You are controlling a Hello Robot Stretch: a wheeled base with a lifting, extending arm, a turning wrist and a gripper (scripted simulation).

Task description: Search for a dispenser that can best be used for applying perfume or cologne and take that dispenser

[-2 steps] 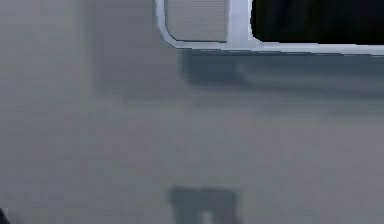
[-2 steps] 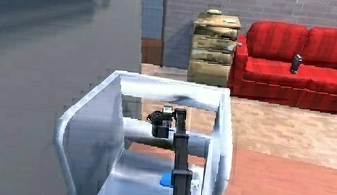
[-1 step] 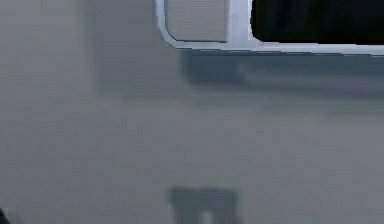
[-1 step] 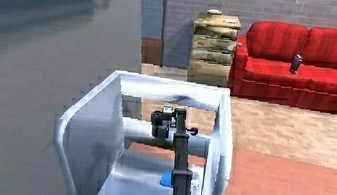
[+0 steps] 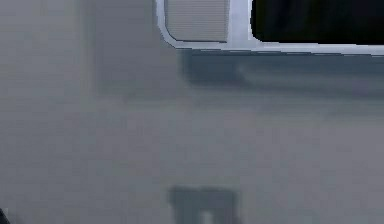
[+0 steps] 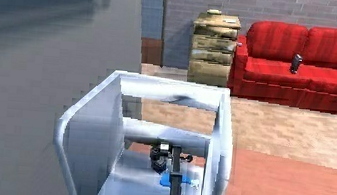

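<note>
A small dark upright thing [image 6: 296, 62] stands on the seat of a red sofa [image 6: 320, 59] at the arm side view's upper right; its shape is too small to name. The dark arm [image 6: 176, 191] rises from the bottom edge, and the gripper [image 6: 159, 157] sits low inside the frame of a pale grey chair [image 6: 214, 129]. The chair's seat and small blue bits lie right behind it, so I cannot tell whether it holds anything.
A grey wall [image 5: 90, 120] stands close ahead, with a silver-framed dark screen [image 5: 300, 20] at the forward view's top right. A light wooden chest [image 6: 213, 49] stands left of the sofa against a brick wall. Bare wood floor [image 6: 293, 145] lies between chair and sofa.
</note>
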